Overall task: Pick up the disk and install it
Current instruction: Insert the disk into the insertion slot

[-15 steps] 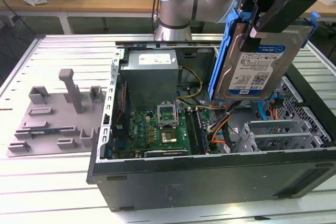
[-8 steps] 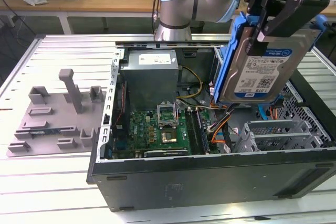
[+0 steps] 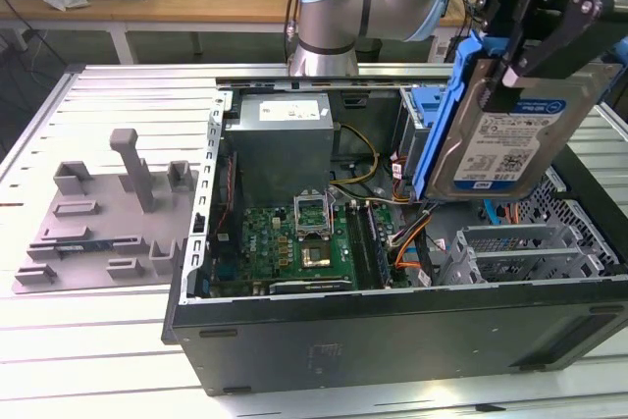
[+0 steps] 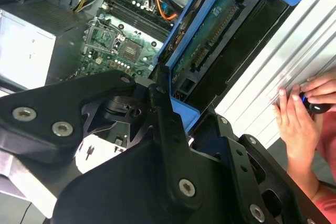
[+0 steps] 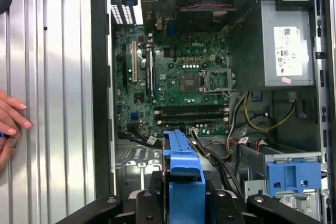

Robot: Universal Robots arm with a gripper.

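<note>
My gripper point(image 3: 507, 78) is shut on the disk point(image 3: 505, 149), a silver-grey hard drive with a white-and-blue label in a blue plastic carrier. I hold it tilted on edge in the air above the open computer case point(image 3: 392, 336), over the side at the exterior view's right. In the second wrist view the disk's point(image 4: 210, 30) green circuit-board underside faces the camera, with my black fingers point(image 4: 163, 114) clamped on the carrier's end. In the first wrist view the carrier's blue edge point(image 5: 181, 163) sticks out between the finger links, above the case floor.
Inside the case lie the motherboard point(image 5: 173, 77), the power supply point(image 5: 289, 45), loose cables point(image 5: 252, 119), and a metal drive cage with a blue latch point(image 5: 293, 174). A grey fixture plate point(image 3: 108, 213) sits at the exterior view's left. A person's hand point(image 4: 299, 121) rests on the table beside the case.
</note>
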